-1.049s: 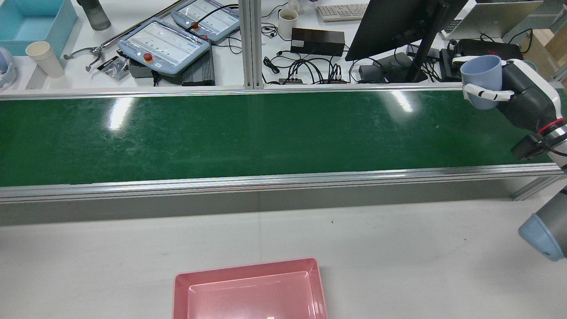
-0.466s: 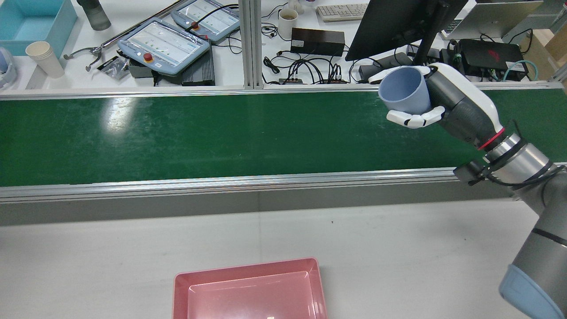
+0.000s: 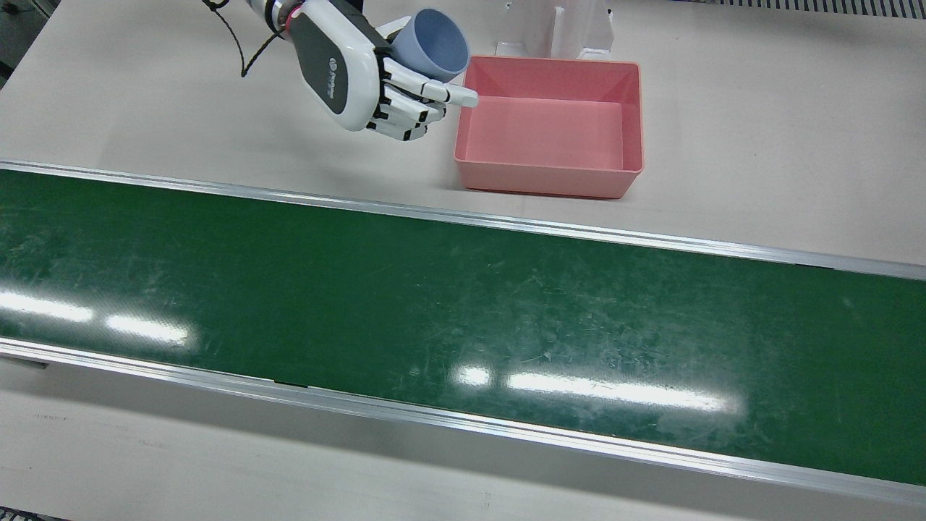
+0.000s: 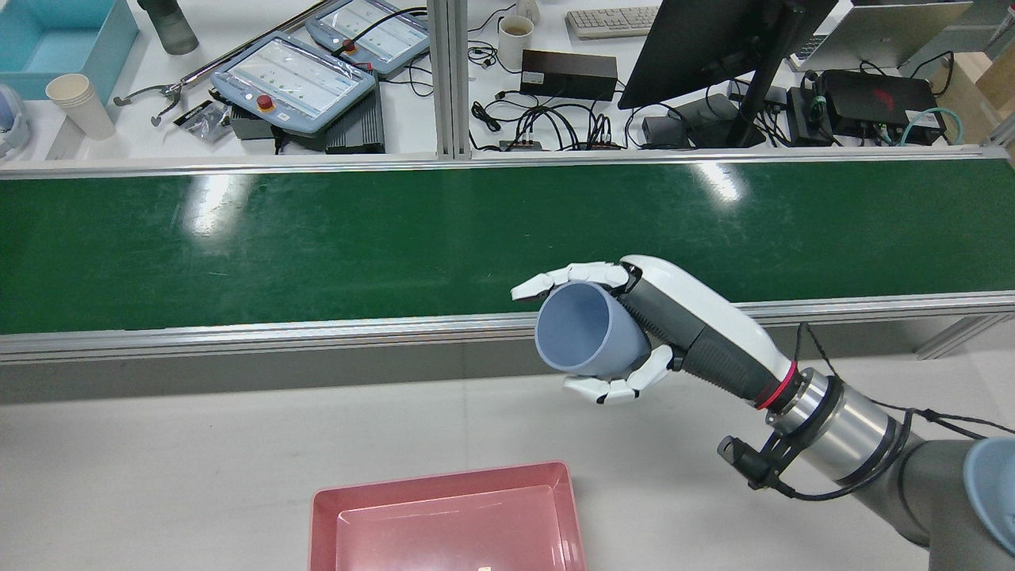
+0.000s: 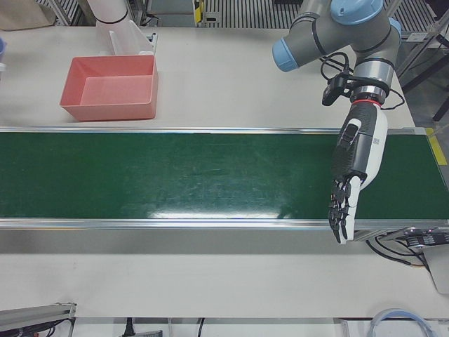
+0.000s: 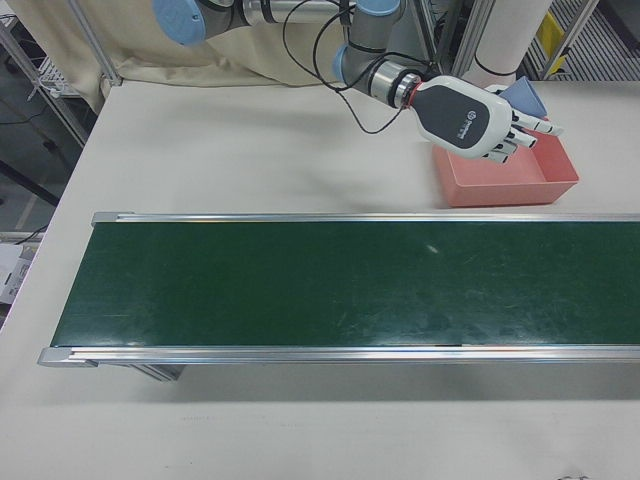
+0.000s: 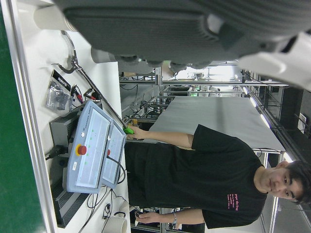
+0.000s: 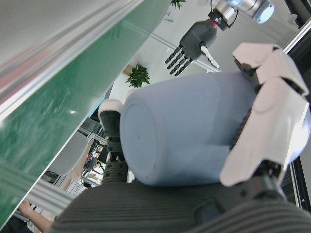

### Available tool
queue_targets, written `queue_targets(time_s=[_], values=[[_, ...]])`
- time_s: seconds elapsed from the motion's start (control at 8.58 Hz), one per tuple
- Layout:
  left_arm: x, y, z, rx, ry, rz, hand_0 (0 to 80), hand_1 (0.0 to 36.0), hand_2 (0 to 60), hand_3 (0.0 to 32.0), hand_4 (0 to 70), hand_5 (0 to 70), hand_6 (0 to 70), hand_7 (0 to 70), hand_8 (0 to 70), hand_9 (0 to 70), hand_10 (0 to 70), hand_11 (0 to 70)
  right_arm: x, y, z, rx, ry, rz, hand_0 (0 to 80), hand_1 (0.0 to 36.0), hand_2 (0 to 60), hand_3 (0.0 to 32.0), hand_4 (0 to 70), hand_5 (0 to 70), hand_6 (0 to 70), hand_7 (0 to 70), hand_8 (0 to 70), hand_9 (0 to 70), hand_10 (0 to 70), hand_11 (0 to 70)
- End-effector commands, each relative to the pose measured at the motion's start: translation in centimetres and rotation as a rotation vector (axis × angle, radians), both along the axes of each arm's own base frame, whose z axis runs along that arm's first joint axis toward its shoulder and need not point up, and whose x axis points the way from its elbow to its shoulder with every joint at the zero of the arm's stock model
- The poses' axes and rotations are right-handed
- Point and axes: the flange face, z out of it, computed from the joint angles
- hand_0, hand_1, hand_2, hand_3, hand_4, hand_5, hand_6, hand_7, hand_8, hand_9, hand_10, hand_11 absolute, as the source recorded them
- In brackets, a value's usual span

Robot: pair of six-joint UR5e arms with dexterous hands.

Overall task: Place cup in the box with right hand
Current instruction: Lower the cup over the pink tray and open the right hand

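The right hand (image 4: 634, 333) is clasping the tilted cup (image 4: 583, 331) just beside the box (image 3: 550, 126), presumably approaching for release; the left hand (image 5: 351, 175) is hanging spread and empty, well apart from the box.

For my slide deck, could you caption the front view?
Right hand carries a blue cup beside the empty pink box.
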Motion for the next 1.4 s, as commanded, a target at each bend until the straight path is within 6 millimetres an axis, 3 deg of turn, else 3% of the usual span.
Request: queue_targets(time_s=[0.0,0.12,0.23,0.47,0.7,0.82,0.93,1.05,1.17,1.28], values=[[0.0,0.0,0.0,0.000,0.000,0.000,0.0,0.0,0.0,0.0,0.0,0.0,0.0,0.0,0.0,0.0,0.0,0.0,-7.8,8.1,-1.2,0.024,0.027,-0.112,48.1,22.5,33.2,0.0,0.0,10.3,16.6,59.4,26.1,44.8,19.6,30.6],[-0.1,0.0,0.0,0.000,0.000,-0.001,0.0,0.0,0.0,0.0,0.0,0.0,0.0,0.0,0.0,0.0,0.0,0.0,-8.4,9.0,-1.2,0.019,0.027,-0.130,48.8,22.8,25.3,0.0,0.0,7.5,7.6,23.7,7.8,15.7,5.2,9.9],[0.0,0.0,0.0,0.000,0.000,0.000,0.0,0.0,0.0,0.0,0.0,0.0,0.0,0.0,0.0,0.0,0.0,0.0,-8.4,9.0,-1.1,0.018,0.027,-0.130,49.9,22.1,14.8,0.0,0.0,6.0,2.6,3.5,0.0,0.7,0.0,0.0],[0.0,0.0,0.1,-0.001,0.000,0.000,0.0,0.0,0.0,0.0,0.0,0.0,0.0,0.0,0.0,0.0,0.0,0.0,-8.3,9.0,-1.2,0.016,0.023,-0.132,49.6,19.5,5.3,0.0,0.0,5.0,0.3,0.0,0.0,0.0,0.0,0.0],[-0.1,0.0,0.1,-0.001,0.000,-0.001,0.0,0.0,0.0,0.0,0.0,0.0,0.0,0.0,0.0,0.0,0.0,0.0,-8.2,8.9,-1.1,0.013,0.022,-0.132,49.0,19.0,6.8,0.0,0.0,4.9,1.0,0.0,0.0,0.0,0.0,0.0],[0.0,0.0,0.1,-0.001,0.000,0.000,0.0,0.0,0.0,0.0,0.0,0.0,0.0,0.0,0.0,0.0,0.0,0.0,-7.4,8.3,-1.5,0.013,0.009,-0.117,48.6,19.0,8.2,0.0,0.0,5.0,1.7,1.2,0.0,0.0,0.0,0.0],[0.0,0.0,0.1,-0.003,0.000,0.000,0.0,0.0,0.0,0.0,0.0,0.0,0.0,0.0,0.0,0.0,0.0,0.0,-3.6,5.0,-2.1,0.012,-0.012,-0.030,48.2,20.7,18.0,0.0,0.0,5.9,6.1,22.2,3.2,9.2,0.0,0.5],[-0.1,0.0,0.1,-0.001,0.000,-0.001,0.0,0.0,0.0,0.0,0.0,0.0,0.0,0.0,0.0,0.0,0.0,0.0,1.3,1.4,-0.1,-0.040,-0.018,0.048,47.1,20.0,26.6,0.0,0.0,8.6,17.0,68.6,24.5,44.5,10.3,16.9],[0.0,0.0,0.1,-0.001,0.000,0.000,0.0,0.0,0.0,0.0,0.0,0.0,0.0,0.0,0.0,0.0,0.0,0.0,6.2,-2.4,3.0,-0.112,-0.024,0.130,46.5,17.9,26.6,0.0,0.0,10.5,23.9,70.0,39.0,64.3,20.5,31.3],[-0.1,0.0,0.1,-0.001,0.000,-0.001,0.0,0.0,0.0,0.0,0.0,0.0,0.0,0.0,0.0,0.0,0.0,0.0,11.8,-6.7,7.0,-0.198,-0.032,0.244,46.5,17.6,26.5,0.0,0.0,10.4,23.6,70.0,39.0,64.1,21.0,32.1]])
